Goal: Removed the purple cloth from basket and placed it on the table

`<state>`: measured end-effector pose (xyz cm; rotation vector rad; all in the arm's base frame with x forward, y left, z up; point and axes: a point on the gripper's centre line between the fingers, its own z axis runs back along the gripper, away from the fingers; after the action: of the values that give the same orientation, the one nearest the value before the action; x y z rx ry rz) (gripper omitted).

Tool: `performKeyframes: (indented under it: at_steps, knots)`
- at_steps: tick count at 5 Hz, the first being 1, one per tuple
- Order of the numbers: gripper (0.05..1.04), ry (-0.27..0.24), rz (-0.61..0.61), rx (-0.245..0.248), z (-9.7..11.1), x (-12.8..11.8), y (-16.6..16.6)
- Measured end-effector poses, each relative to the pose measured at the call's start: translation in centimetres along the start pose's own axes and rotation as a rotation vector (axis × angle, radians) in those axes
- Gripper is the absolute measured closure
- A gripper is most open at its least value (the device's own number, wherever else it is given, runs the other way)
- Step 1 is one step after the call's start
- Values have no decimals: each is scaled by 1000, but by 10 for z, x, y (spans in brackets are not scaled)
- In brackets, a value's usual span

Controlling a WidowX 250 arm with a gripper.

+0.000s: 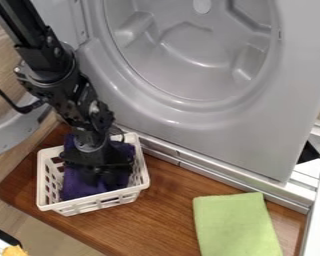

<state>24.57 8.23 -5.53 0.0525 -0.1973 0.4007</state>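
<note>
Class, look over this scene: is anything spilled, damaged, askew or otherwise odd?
Nothing looks spilled or damaged. The purple cloth sits bunched in the white basket, and the green cloth lies flat on the wooden board.

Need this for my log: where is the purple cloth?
In the camera view, the purple cloth lies in the white plastic basket at lower left, beneath the end effector.

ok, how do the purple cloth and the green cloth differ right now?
Place: the purple cloth is inside the white basket; the green cloth lies directly on the wooden tabletop.
View: the gripper partly covers the purple cloth; nothing covers the green one.
Pose: purple looks bunched, green lies flat.
Shared: both are plain-coloured.
</note>
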Motion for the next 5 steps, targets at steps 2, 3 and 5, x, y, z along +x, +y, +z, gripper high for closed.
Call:
performKeyframes:
  at_steps: [2, 3, 5]
  knots:
    - [993, 13, 12, 16, 19, 0, 3]
    - [994, -5, 65, 25, 45, 3, 3]
    - [994, -55, 111, 18, 106, -5, -32]
